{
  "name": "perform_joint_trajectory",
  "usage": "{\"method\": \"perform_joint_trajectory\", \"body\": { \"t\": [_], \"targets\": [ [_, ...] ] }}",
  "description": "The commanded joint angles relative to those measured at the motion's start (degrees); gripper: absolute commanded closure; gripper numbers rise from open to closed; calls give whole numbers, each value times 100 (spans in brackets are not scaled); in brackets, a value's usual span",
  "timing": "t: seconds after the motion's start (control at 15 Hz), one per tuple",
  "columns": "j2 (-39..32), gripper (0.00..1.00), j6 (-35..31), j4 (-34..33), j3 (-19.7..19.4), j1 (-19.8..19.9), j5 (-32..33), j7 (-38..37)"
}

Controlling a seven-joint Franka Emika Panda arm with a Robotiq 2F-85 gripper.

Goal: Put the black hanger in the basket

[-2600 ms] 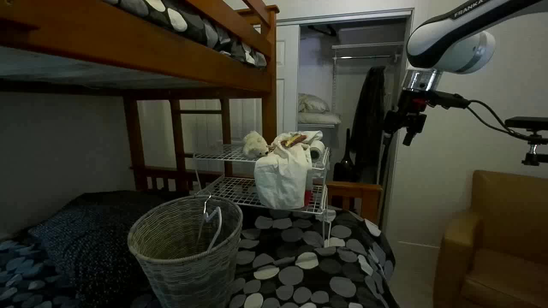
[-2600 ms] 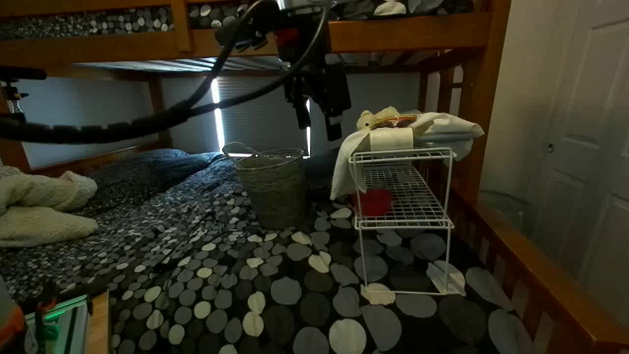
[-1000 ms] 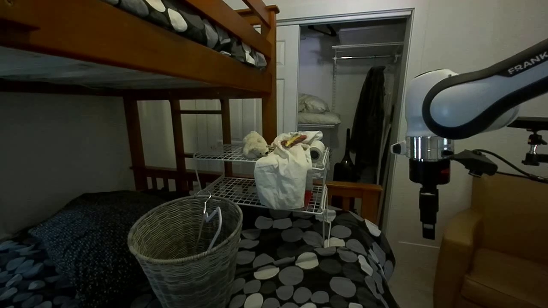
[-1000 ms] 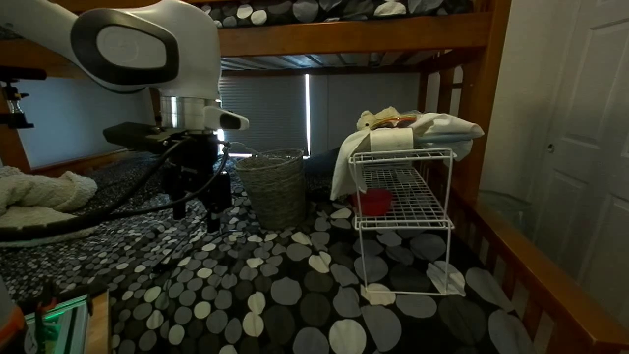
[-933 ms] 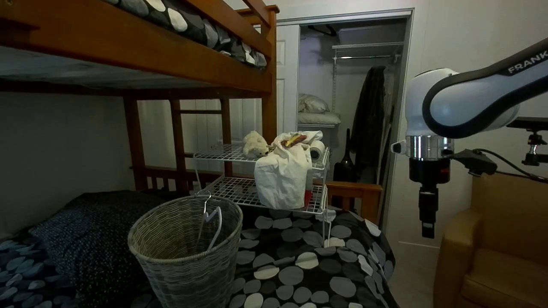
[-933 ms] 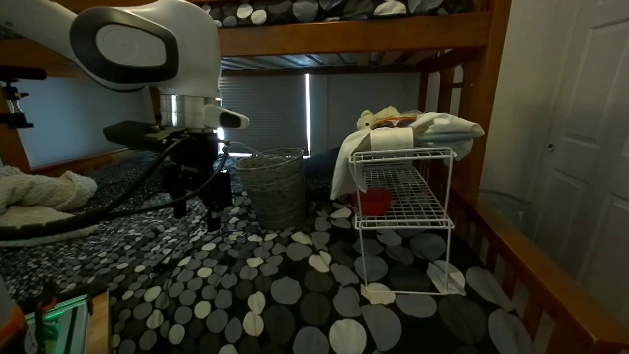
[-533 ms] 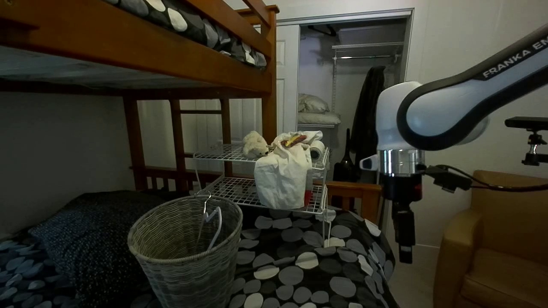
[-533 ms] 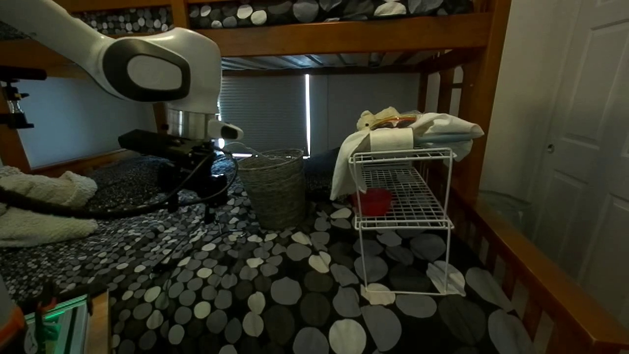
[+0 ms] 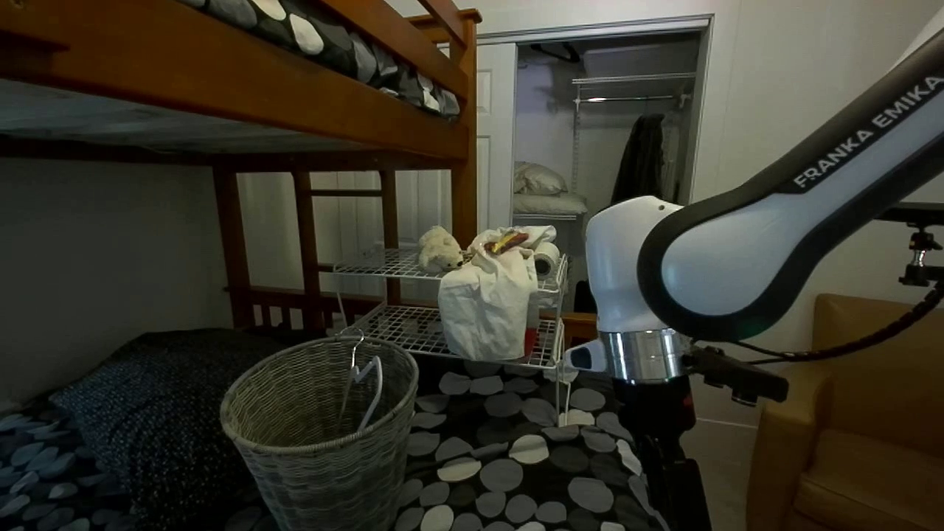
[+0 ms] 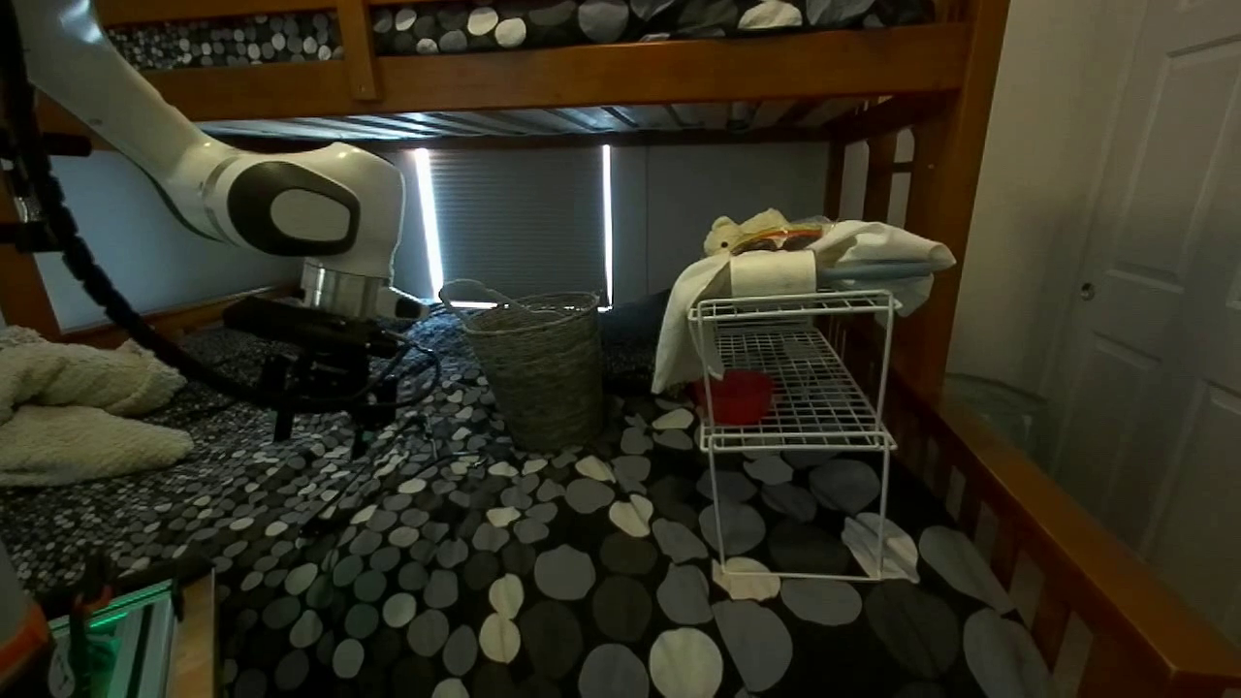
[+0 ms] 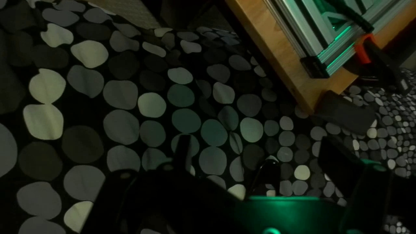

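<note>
- Sinking lower in both exterior views over the last 0.5 s, the arm point(image 9: 708, 273) has brought its fingers point(image 11: 184, 149) down nearer the spotted bedcover point(image 10: 567, 523).
- In the wrist view the fingers stand wide apart, with nothing gripped.
- A dark, glossy curve shows between them there, most likely part of the black hanger point(image 11: 271, 165); it lies on the bedcover, outside the basket point(image 10: 541, 388). Black on black hides its full outline.
- The drop suggests the reach is settling over the hanger: the pick looks close, while the carry and the placing are all to come.
- The next move probably calls for a bit more descent, keeping the hanger inside the gap, then a squeeze.
- Later, the pale hanger point(image 9: 378, 389) leaning inside the basket could snag the hook.
</note>
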State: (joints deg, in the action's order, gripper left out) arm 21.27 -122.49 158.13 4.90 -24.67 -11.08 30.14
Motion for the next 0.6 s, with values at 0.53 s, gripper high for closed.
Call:
{"method": "perform_joint_trajectory", "body": {
  "t": [0.53],
  "targets": [
    [-1799, 0, -4220, -42, 2277, 497, -148, -4039]
  ]
}}
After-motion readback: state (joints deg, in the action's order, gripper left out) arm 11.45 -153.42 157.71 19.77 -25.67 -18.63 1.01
